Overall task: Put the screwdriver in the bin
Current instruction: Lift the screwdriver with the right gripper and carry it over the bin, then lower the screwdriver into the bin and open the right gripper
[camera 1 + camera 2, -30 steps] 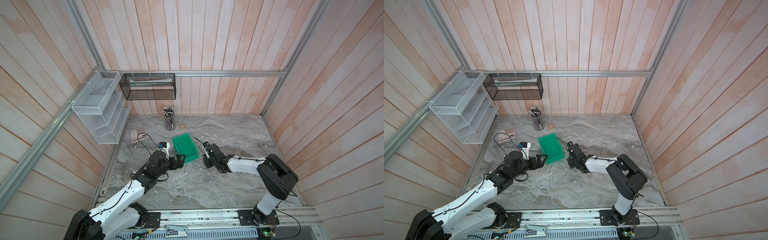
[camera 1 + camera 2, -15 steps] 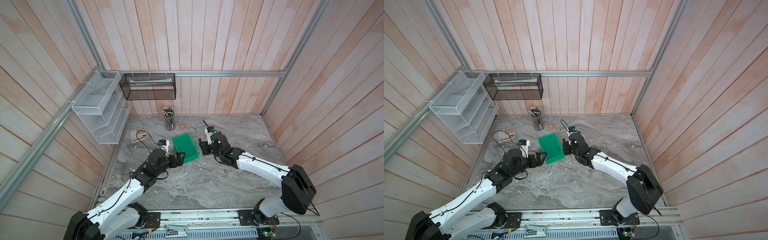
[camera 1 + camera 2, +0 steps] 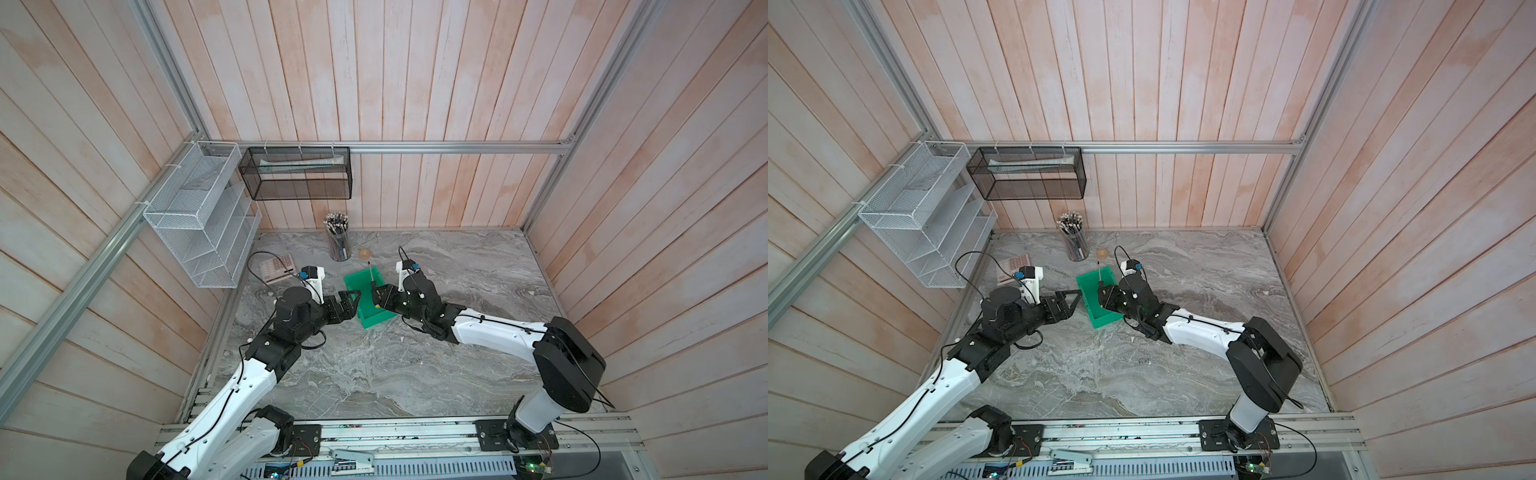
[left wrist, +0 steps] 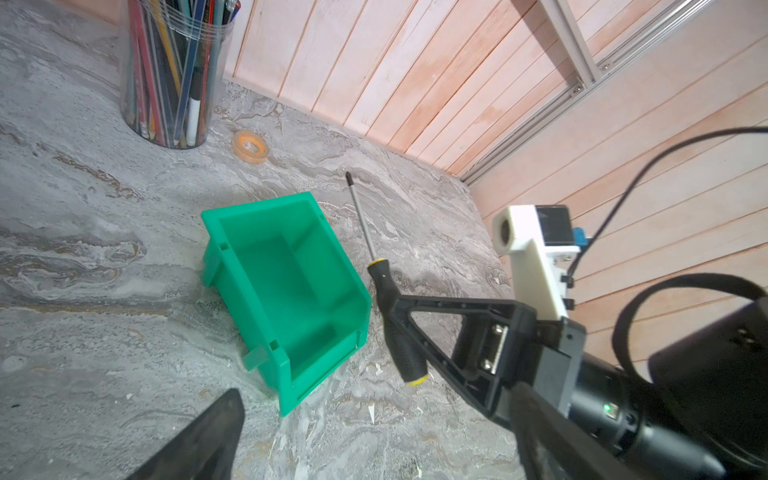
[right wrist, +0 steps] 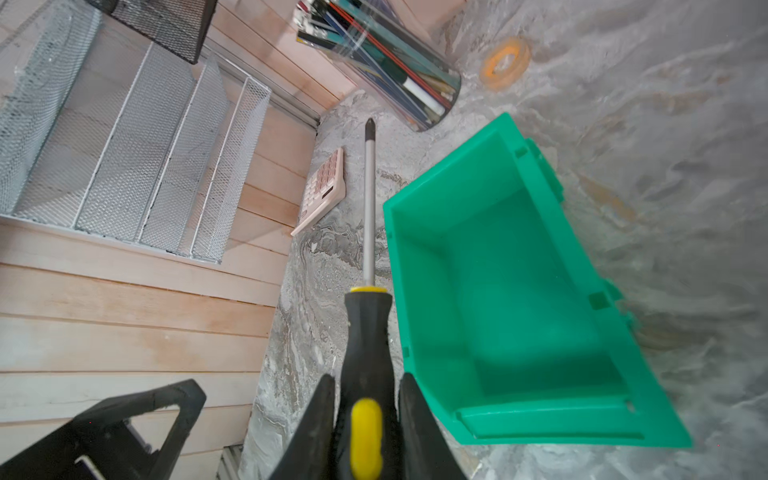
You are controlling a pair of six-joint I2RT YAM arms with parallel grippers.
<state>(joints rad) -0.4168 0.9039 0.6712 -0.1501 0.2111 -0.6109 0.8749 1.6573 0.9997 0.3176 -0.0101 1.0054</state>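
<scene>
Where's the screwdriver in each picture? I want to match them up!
Both top views: screwdriver near the middle, overlapping the green bin.
Left wrist view: screwdriver near the middle, beside the bin.
Right wrist view: screwdriver held by the right gripper, beside the bin.
Shared landmark: the green bin.

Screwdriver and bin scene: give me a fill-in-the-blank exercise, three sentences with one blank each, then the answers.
1. The right gripper grips the screwdriver by its black-and-yellow ____.
2. The bin is coloured ____ and has nothing inside.
3. The left gripper holds nothing and is ____, not shut.

Missing words: handle; green; open.
</scene>
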